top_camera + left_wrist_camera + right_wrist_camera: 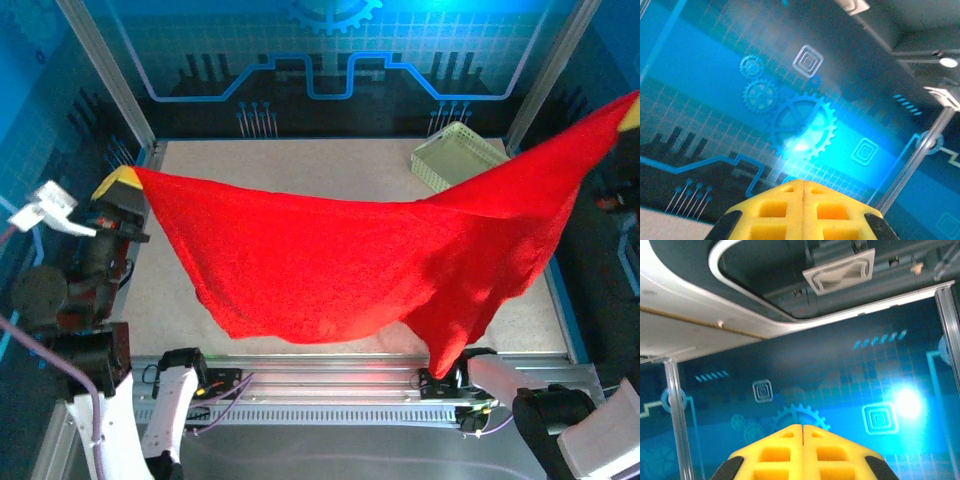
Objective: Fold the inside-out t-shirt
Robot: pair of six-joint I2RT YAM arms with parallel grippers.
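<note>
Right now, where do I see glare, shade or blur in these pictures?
Top external: the t-shirt is sharp, its right part darker in shade. Left wrist: a bright cyan glare on the gear pattern; the left claw looks soft, near the lens. Right wrist: a white-blue glare spot at right; the wall is hazy.

Top camera: high behind arm bases, looking down over counter [300, 165] to blue gear wall [400, 50]. Wrist cameras: tilted up, close behind left claw [803, 189], right claw [803, 432], same wall.
</note>
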